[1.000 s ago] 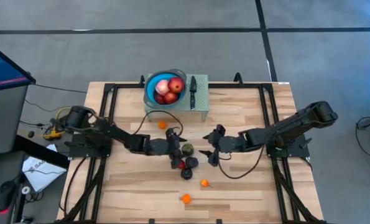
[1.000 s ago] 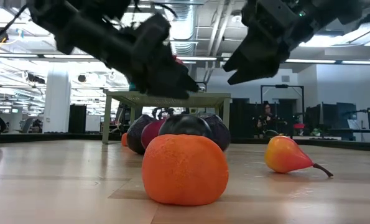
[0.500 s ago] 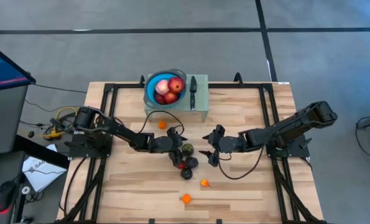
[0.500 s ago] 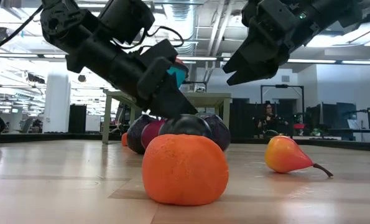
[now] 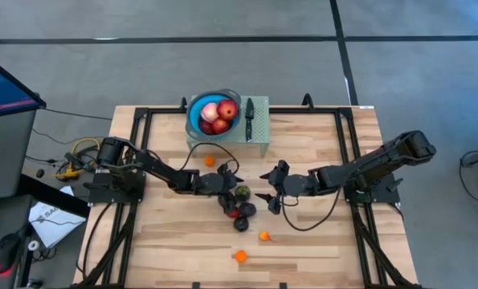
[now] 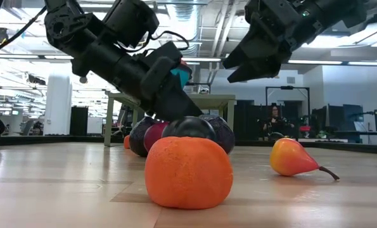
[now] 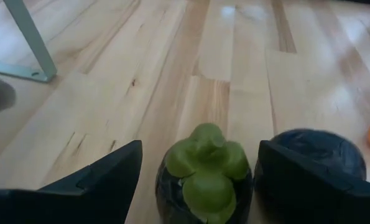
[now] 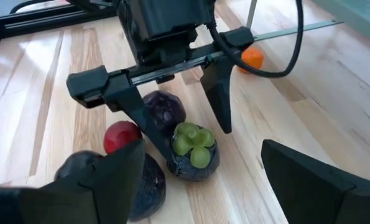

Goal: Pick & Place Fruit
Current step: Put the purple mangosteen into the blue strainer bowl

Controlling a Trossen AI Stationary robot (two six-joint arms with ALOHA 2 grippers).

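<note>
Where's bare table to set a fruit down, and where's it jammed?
Free: the wooden table along its near edge, right of the small orange fruit, and the near left corner under the left arm. Crowded: the centre, where the dark purple fruit cluster sits between the open left gripper and open right gripper.

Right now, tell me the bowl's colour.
Blue; the bowl shows best in the high view.

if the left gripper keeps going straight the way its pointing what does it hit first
Most likely the dark purple fruit with the green cap, which sits right between the open fingers of the left gripper. Whether the fingers touch it yet is unclear.
</note>
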